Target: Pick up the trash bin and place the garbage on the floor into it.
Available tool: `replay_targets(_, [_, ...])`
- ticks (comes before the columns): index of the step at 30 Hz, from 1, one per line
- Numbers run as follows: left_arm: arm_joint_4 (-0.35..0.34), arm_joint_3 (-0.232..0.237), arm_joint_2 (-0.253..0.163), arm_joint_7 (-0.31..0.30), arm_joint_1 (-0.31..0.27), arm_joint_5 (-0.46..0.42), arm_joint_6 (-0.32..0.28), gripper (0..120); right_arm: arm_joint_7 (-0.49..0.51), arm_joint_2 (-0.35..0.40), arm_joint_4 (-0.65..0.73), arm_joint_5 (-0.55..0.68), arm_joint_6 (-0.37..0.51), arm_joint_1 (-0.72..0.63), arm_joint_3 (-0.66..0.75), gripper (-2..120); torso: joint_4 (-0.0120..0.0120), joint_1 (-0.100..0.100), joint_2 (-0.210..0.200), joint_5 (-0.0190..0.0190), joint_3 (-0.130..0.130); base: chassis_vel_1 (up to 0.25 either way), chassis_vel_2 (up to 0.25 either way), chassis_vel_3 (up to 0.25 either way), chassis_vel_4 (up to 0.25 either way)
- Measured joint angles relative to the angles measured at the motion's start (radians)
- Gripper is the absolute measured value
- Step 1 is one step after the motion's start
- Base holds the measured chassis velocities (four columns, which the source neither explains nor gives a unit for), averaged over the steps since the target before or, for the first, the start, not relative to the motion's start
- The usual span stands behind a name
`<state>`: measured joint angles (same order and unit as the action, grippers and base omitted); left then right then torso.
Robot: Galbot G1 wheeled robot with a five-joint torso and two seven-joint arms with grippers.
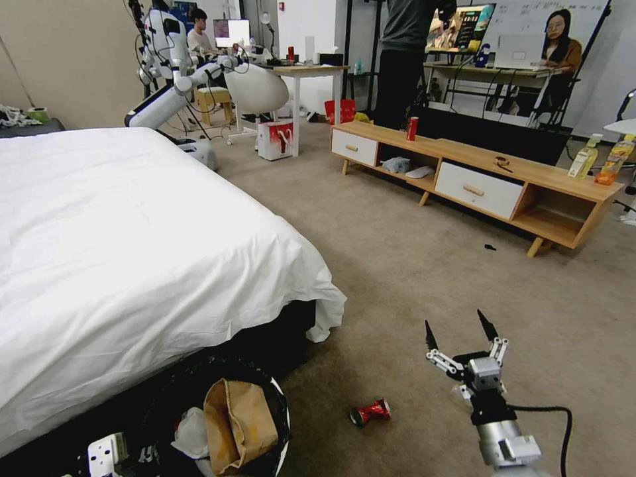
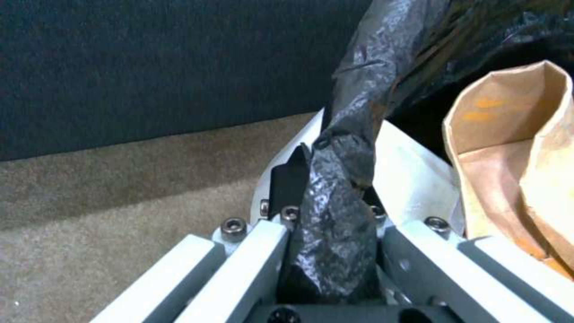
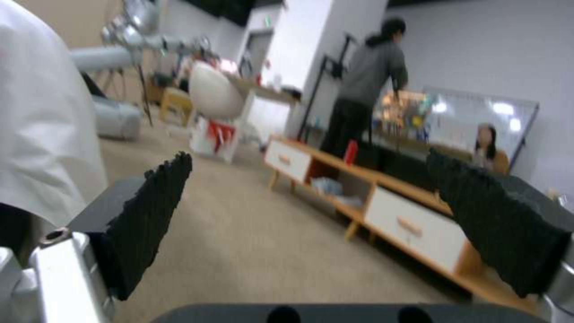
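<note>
Trash bin [image 1: 281,424] with its crinkly black bag [image 2: 335,215] sits low at the foot of the bed [image 1: 132,232], whose white cover hangs just above it. Inside the bin a crumpled tan paper bag [image 1: 238,424] stands upright, with a white tissue [image 1: 192,434] tucked beside it on the left. The left gripper [image 2: 326,179] is clamped on the bin's rim, its fingers pinching a fold of the black bag against the white wall, with the tan paper bag close by on the inner side. Out on the beige carpet [image 1: 397,265], the right gripper [image 1: 460,328] hangs over open floor with its black fingertips spread wide apart and nothing between them. A crushed red can [image 1: 370,412] lies on its side on the carpet between the bin and the right gripper, apart from both.
</note>
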<state>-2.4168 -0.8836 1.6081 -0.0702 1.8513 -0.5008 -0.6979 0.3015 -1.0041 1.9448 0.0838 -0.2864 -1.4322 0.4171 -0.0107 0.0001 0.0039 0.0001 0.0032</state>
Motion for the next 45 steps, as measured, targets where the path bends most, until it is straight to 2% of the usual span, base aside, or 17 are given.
replay_targets(3, [0.002,0.004,0.0,0.0,0.0,0.0,0.0,1,0.095,0.078,0.034,0.137,0.156,0.065,-0.084,100,-0.0002,0.0,0.0,0.0001,0.0,0.0,0.0,0.0,0.0])
replay_targets(4, [0.002,0.004,0.0,0.0,0.0,0.0,0.0,1,0.095,0.078,0.034,0.137,0.156,0.065,-0.084,100,-0.0002,0.0,0.0,0.0001,0.0,0.0,0.0,0.0,0.0])
replay_targets(6, [0.002,0.004,0.0,0.001,0.001,0.0,0.0,1,0.167,0.122,0.058,0.271,0.269,0.13,-0.161,100,-0.0001,0.0,0.0,-0.0002,0.0,0.0,0.0,0.0,0.0])
replay_targets(7, [0.002,0.004,0.0,0.001,0.001,0.0,0.0,1,0.167,0.122,0.058,0.271,0.269,0.13,-0.161,100,-0.0001,0.0,0.0,-0.0002,0.0,0.0,0.0,0.0,0.0])
replay_targets(10, [0.0,0.005,0.0,0.001,0.003,0.0,0.0,1,0.27,0.188,0.086,0.489,0.411,0.256,-0.263,100,0.0003,0.0,0.0,0.0,0.0,0.0,0.0,0.0,0.0])
replay_targets(14, [0.0,0.008,0.0,0.001,-0.002,-0.002,-0.003,1,0.327,0.264,0.106,0.639,0.449,0.322,-0.31,100,0.0005,0.0,0.0,0.0,0.0,0.0,0.0,0.0,0.0])
replay_targets(16, [0.009,0.014,-0.005,0.001,-0.012,-0.01,-0.009,1,0.342,0.348,0.1,0.689,0.393,0.348,-0.342,100,-0.0009,0.0,0.0,-0.0005,0.0,0.0,0.0,0.0,0.0])
replay_targets(20, [0.016,0.019,-0.014,0.001,-0.016,-0.013,-0.011,1,0.376,0.405,0.084,0.712,0.295,0.363,-0.388,100,0.0,0.0,0.0,0.0002,0.0,0.0,0.0,0.0,0.0])
replay_targets(22, [0.028,0.024,-0.032,0.001,-0.031,-0.024,-0.018,1,0.404,0.501,0.09,0.71,0.203,0.321,-0.412,100,-0.0006,0.0,0.0,-0.0011,0.0,0.0,0.0,0.0,0.0])
replay_targets(25, [0.03,0.024,-0.035,0.001,-0.031,-0.027,-0.018,1,0.374,0.529,0.08,0.666,0.192,0.298,-0.42,100,-0.0006,0.0,0.0,0.0003,0.0,0.0,0.0,0.0,0.0])
replay_targets(27, [0.03,0.024,-0.035,0.001,-0.031,-0.027,-0.018,1,0.354,0.533,0.073,0.643,0.21,0.292,-0.425,100,-0.0002,0.0,0.0,0.0001,0.0,0.0,0.0,0.0,0.0])
replay_targets(30, [0.025,0.023,-0.036,0.001,-0.029,-0.029,-0.019,1,0.282,0.531,0.053,0.595,0.316,0.286,-0.442,100,0.0002,0.0,0.0,0.0001,0.0,0.0,0.0,0.0,0.0])
replay_targets(32, [0.025,0.023,-0.036,0.001,-0.029,-0.029,-0.019,1,0.28,0.532,0.052,0.594,0.32,0.285,-0.442,100,0.0002,0.0,0.0,0.0001,0.0,0.0,0.0,0.0,0.0])
replay_targets(33, [0.024,0.023,-0.036,0.002,-0.028,-0.03,-0.019,1,0.23,0.535,0.049,0.574,0.412,0.276,-0.452,100,-0.0001,0.0,0.0,0.0001,0.0,0.0,0.0,0.0,0.0])
replay_targets(36, [0.023,0.023,-0.034,0.002,-0.028,-0.029,-0.019,1,0.196,0.544,0.042,0.548,0.49,0.269,-0.478,100,-0.0002,0.0,0.0,-0.0002,0.0,0.0,0.0,0.0,0.0])
replay_targets(42, [0.026,0.024,-0.029,0.002,-0.03,-0.028,-0.019,1,0.109,0.566,0.021,0.495,0.567,0.274,-0.52,100,-0.0001,0.0,0.0,-0.0001,0.0,0.0,0.0,0.0,0.0])
replay_targets(45, [0.036,0.028,-0.027,0.003,-0.036,-0.025,-0.018,1,-0.034,0.592,-0.007,0.411,0.564,0.284,-0.542,100,-0.0002,0.0,0.0,-0.0002,0.0,0.0,0.0,0.0,0.0])
